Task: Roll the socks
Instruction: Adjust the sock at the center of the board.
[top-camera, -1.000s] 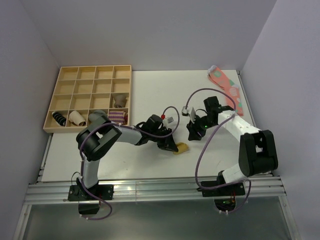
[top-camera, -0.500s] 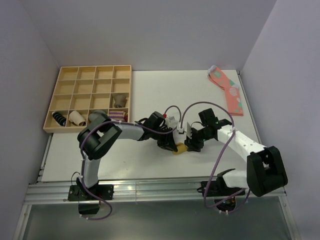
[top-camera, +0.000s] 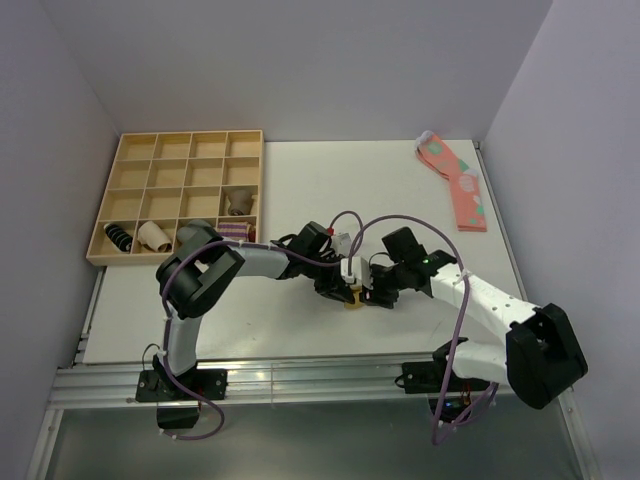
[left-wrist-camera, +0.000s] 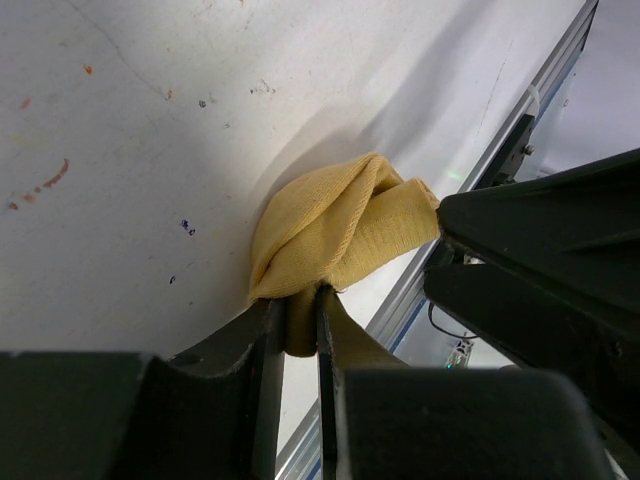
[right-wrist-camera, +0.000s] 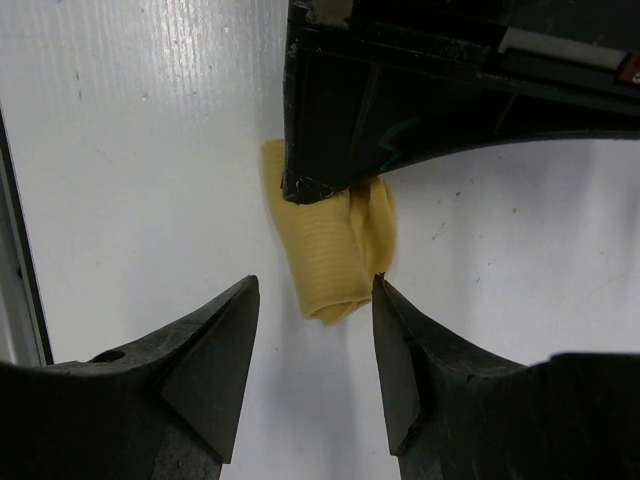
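Observation:
The mustard-yellow socks lie as a small rolled bundle on the white table, near its front edge. My left gripper is shut on a fold of the socks; fabric is pinched between its fingers. In the top view the left gripper reaches the bundle from the left. My right gripper meets it from the right and is open. In the right wrist view the near end of the socks sits between the right gripper's spread tips, and the right tip touches the fabric's edge.
A wooden compartment tray stands at the back left with rolled grey socks and striped socks in some cells. Pink spotted socks lie flat at the back right. The metal rail runs along the table's front edge.
The right arm has swung left and forward to the bundle, and its jaws have widened a little. The left gripper has kept its grip on the socks, almost in place.

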